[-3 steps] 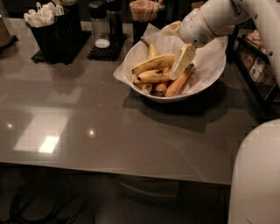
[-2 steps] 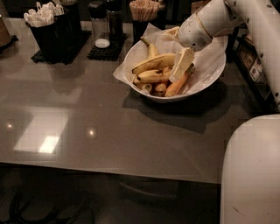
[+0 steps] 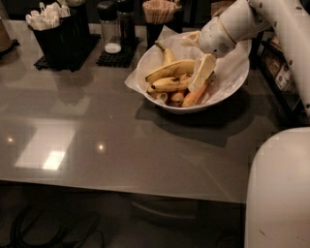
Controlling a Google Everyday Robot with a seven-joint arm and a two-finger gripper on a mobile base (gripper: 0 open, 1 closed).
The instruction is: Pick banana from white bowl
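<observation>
The white bowl (image 3: 231, 85) stands at the back right of the grey table, lined with a white paper sheet (image 3: 227, 63). The banana (image 3: 169, 69), long, curved and yellow, lies across the bowl's left half. Below it lies a shorter dark-spotted banana (image 3: 167, 85), and an orange-toned fruit (image 3: 196, 98) lies towards the front. My gripper (image 3: 200, 77) reaches down into the bowl from the upper right, right beside the banana's right end and above the orange fruit. I cannot tell whether it touches the banana.
A black caddy of white utensils (image 3: 55, 26) stands at the back left. Shakers on a black mat (image 3: 114, 34) and a cup of sticks (image 3: 159, 12) stand behind the bowl. My white body (image 3: 278, 189) fills the lower right. A shelf (image 3: 281, 72) is at the right.
The gripper has stayed in the bowl by the banana's right end, sinking only slightly. My white body at the lower right has shifted in view.
</observation>
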